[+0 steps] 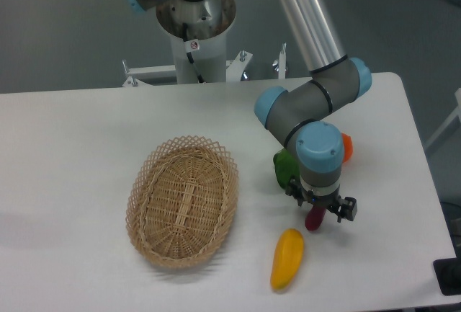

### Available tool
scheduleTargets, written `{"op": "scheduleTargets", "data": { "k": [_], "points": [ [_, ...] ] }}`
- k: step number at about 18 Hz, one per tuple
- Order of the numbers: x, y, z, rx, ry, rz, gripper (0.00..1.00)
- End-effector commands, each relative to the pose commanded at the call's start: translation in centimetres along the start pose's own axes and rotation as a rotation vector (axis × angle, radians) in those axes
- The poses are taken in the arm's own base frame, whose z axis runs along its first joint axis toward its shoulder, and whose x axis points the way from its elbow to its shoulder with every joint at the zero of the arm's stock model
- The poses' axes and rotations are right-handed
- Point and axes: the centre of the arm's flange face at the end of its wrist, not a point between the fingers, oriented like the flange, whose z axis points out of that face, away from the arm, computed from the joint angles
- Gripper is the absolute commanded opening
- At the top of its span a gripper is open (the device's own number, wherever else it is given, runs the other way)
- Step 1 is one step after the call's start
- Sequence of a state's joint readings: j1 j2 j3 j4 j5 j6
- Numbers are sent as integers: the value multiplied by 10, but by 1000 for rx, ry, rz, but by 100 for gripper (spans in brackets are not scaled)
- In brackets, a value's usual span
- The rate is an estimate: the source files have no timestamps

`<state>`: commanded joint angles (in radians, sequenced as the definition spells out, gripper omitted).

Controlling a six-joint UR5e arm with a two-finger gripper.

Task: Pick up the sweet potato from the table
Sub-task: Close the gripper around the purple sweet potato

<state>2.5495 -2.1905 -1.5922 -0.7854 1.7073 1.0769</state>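
- You see the end effector (318,213) pointing down over the right half of the white surface (72,146), toward its front edge.
- You see the sweet potato (314,219) directly under the end effector; only its dark magenta lower end shows, between the fingers.
- The fingers are open, not pinching the sweet potato, and it rests on the surface.
- You find a yellow elongated fruit (287,258) just beside the sweet potato, nearer the front edge.
- You find an oval wicker basket (184,201) near the middle of the surface.
- A green object (284,170) and an orange object (346,148) are partly hidden behind the arm's wrist.
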Motion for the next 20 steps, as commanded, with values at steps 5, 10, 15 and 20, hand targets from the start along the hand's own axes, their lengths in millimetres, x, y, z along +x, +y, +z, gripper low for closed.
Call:
{"op": "scheduleTargets", "data": {
  "k": [5, 10, 15, 20],
  "points": [
    [0, 0, -1, 2, -1, 9, 52],
    [-2, -1, -3, 4, -5, 11, 32],
    [-8, -1, -14, 14, -18, 9, 31],
    [-20, -2, -46, 48, -53, -1, 31]
  ]
}}
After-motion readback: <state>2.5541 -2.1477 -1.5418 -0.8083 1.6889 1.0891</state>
